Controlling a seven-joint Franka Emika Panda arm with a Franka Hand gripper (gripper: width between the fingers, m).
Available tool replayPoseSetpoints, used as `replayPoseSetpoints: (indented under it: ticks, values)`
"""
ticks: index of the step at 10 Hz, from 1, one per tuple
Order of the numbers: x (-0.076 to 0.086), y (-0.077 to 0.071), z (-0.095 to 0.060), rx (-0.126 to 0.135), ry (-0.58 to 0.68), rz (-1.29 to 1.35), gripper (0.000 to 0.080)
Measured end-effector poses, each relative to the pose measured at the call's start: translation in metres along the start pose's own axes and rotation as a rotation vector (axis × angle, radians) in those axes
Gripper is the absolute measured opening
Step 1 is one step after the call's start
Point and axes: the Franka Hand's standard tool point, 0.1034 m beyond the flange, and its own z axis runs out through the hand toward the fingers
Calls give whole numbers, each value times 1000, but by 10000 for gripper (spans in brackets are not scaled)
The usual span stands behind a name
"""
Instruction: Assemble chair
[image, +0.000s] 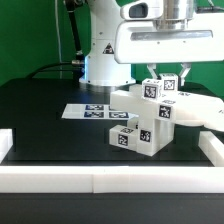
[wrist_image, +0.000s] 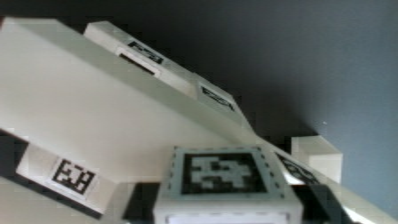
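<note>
The chair's matte-white parts (image: 140, 125) stand together mid-table, with tag markers on their faces. My gripper (image: 163, 80) reaches down from the upper right onto the top of this cluster. In the wrist view my gripper (wrist_image: 228, 200) is shut on a small white tagged chair block (wrist_image: 222, 172), with a black finger pad (wrist_image: 157, 195) against each side. Beyond the block lies a broad flat white chair panel (wrist_image: 125, 95) with tags along its far edge. In the exterior view the held block (image: 160, 90) sits on top of the cluster. Whether it is joined there is hidden.
The marker board (image: 88, 110) lies flat to the exterior view's left of the chair parts. Low white border rails (image: 100, 180) run along the front and both sides. The robot's base (image: 100, 60) stands behind. A long white part (image: 198, 112) extends to the right.
</note>
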Motion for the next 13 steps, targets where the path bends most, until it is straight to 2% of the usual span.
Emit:
replayPoseSetpoints:
  ticks: [4,8,13]
  values:
    - [0,0,0,1,0,41,271]
    - [0,0,0,26,-1,419,271]
    - [3,-1,0,36,4,790,272]
